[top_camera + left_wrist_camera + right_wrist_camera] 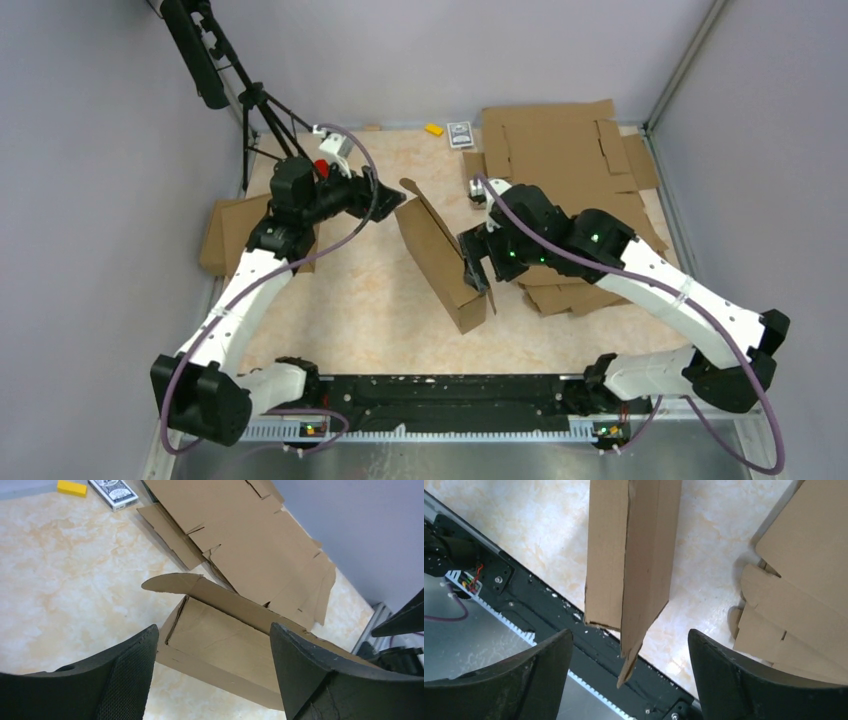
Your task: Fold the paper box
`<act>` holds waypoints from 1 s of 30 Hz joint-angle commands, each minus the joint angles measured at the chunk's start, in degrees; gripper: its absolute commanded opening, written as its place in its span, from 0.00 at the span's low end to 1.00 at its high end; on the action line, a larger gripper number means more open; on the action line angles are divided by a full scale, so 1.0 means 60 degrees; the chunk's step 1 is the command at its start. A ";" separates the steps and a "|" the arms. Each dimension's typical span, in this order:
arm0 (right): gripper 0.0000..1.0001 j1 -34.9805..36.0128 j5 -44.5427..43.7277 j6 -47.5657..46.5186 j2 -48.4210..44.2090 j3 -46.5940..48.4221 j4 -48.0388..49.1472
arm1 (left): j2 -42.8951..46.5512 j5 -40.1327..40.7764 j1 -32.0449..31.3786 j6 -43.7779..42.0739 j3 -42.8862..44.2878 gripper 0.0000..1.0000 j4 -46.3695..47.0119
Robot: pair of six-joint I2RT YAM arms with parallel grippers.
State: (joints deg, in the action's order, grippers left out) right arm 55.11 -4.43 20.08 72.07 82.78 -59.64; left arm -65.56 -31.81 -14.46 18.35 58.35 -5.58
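The paper box (440, 255) is a long, narrow brown carton lying at an angle in the middle of the table, with a rounded flap raised at its far end. My left gripper (385, 200) is open just off that far end; in the left wrist view the box (225, 645) shows between its spread fingers (125, 680), untouched. My right gripper (475, 265) is open at the box's right side near the near end. In the right wrist view the box (634, 555) hangs a pointed flap down between the wide fingers (724, 670), not pinched.
A pile of slotted cardboard sheets (565, 150) covers the back right and runs under the right arm. Smaller cardboard pieces (225, 235) lie at the left edge. A card deck (460, 133) and yellow block (433, 129) sit at the back. A tripod (255, 110) stands back left.
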 commanded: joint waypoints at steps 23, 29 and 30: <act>0.40 0.0031 0.0795 0.2831 -0.1083 -0.1738 0.0335 | 0.1255 -0.0011 -0.1698 -0.1583 -0.1157 0.46 -0.1101; 0.26 0.0033 0.0285 0.3543 -0.1484 -0.2033 0.0947 | 0.1531 -0.0658 -0.2091 -0.0220 -0.1968 0.46 0.0250; 0.26 0.0029 0.0317 0.3638 -0.1460 -0.2049 0.1043 | 0.1500 -0.0667 -0.2256 -0.0140 -0.2030 0.47 0.0371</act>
State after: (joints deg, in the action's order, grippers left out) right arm 55.11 -0.64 37.98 65.17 71.22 -57.69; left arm -57.84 -33.95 -25.41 11.70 47.31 -11.70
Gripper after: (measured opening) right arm 0.263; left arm 0.462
